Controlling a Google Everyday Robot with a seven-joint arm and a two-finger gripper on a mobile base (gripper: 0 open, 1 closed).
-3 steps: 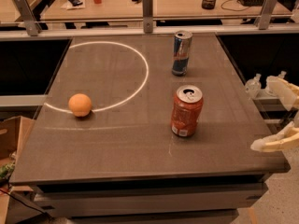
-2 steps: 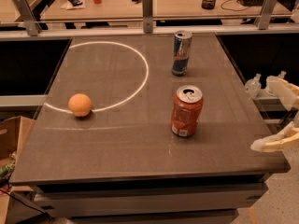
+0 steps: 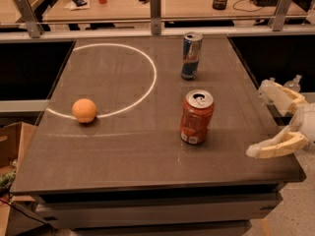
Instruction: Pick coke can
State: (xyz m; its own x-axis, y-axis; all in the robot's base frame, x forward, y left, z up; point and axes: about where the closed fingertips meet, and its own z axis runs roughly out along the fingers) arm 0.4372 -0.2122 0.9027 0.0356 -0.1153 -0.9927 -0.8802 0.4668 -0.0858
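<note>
The coke can (image 3: 197,117), stout and red-orange with a silver top and pull tab, stands upright right of the middle of the dark table (image 3: 123,146). My gripper (image 3: 266,119) is at the table's right edge, to the right of the can and well apart from it. Its two pale fingers (image 3: 274,146) are spread wide with nothing between them.
A taller blue and silver can (image 3: 191,55) stands behind the coke can. An orange ball (image 3: 84,110) lies at the left on a white circle line (image 3: 147,82). A rail with posts (image 3: 155,6) runs along the far edge. A cardboard box (image 3: 7,146) sits on the floor at the left.
</note>
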